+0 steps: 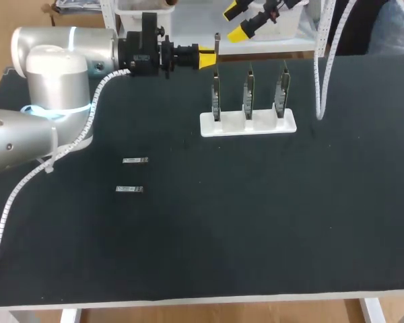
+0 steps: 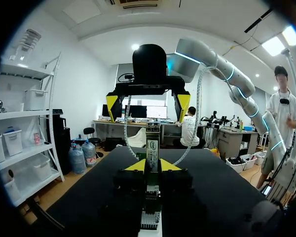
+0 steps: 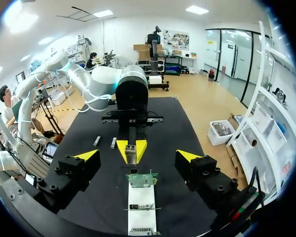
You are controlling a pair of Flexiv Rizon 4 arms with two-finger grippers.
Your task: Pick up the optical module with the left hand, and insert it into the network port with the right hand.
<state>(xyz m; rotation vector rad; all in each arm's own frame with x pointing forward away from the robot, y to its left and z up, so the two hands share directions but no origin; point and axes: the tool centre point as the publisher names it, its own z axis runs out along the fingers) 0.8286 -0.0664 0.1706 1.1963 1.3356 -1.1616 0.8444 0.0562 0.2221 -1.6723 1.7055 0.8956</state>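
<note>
Two grippers face each other in the frame's upper middle: the left gripper [image 1: 206,59] pinches the optical module [image 1: 217,44], and the right gripper [image 1: 240,20] stands wide open opposite. It should close squarely on the module's free end before the left lets go, keeping it straight for the network cards [image 1: 248,101].

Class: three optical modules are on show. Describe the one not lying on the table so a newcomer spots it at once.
Start at the white stand of three upright network cards at the table's far side. Just beyond its left end, the left gripper holds the optical module between its yellow tips. The other two modules lie flat on the table.
</note>
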